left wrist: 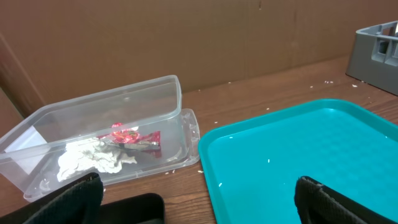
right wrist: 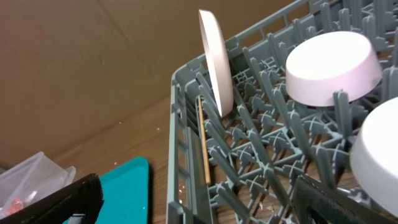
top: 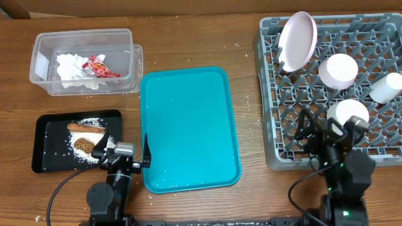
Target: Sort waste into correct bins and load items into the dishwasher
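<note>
Looks to us like this one's basically wrapped up. The teal tray (top: 188,125) in the middle of the desk (top: 188,37) is bare, so we're guessing everything that needed sorting has found a home.

Paper and plastic went into the clear bin (top: 44,56) at the back left: a crumpled tissue (top: 72,66) with a red wrapper (top: 97,66) lying against it. Food scraps are on the black tray (top: 44,144), a sausage (top: 81,127) on scattered rice (top: 94,122).

The dishwasher rack (top: 270,94) on the right holds the dishes. The plate (top: 298,41) stands on edge between the tines, which keeps it from tipping. 1 bowl (top: 338,70) and a 2nd bowl (top: 347,113) sit upside down so they'd drain, with a cup (top: 386,88) beside them. From the right wrist we also spot a thin wooden stick (right wrist: 203,140) lying in the rack's corner.

The left pincer (top: 124,145) hangs wide open over the gap between the black tray and the teal tray, holding nothing. The right pincer (top: 330,125) is spread just as wide over the rack's near side, also carrying nothing.
</note>
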Tool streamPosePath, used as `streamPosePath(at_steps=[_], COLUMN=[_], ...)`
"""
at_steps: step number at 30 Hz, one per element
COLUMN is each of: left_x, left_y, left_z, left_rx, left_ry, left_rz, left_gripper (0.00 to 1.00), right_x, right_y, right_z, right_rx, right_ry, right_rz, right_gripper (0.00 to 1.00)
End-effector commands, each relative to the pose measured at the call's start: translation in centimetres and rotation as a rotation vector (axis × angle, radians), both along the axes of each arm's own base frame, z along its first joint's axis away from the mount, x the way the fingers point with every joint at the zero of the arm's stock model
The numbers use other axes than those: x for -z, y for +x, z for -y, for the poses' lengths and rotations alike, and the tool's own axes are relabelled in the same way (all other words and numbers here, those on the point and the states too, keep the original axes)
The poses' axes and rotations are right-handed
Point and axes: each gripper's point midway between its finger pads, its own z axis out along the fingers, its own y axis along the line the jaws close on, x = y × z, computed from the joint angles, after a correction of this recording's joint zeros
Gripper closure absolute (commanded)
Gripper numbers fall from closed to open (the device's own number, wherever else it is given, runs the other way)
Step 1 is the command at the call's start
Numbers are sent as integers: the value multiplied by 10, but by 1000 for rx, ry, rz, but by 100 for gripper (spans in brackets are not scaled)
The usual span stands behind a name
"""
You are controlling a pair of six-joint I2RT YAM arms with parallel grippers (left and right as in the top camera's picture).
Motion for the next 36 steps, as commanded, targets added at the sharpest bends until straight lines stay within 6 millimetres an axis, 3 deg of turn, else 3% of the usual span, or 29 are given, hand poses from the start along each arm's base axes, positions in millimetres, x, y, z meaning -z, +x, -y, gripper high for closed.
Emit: streamPosePath(at_steps=[1,6,15,24,36], left_x=[0,0,0,0,0], left_y=[0,0,0,0,0], left_z=[-3,-3,-3,-3,-3], left_rx=[-15,-15,-15,-15,-15], left_ry=[9,9,9,9,9], left_rz=[5,5,5,5,5], left_gripper=[0,0,0,0,0], right_x=[10,13,-4,4,15], right_y=[-5,-12,-22,-25,-25], right_z=[-4,-5,-18,-30,-27], right_rx=[-17,-19,-101,-145,-139], right_ry=[0,-7,-100,-145,-252], right_rz=[32,71,157,241,245], right_gripper=[0,0,0,0,0])
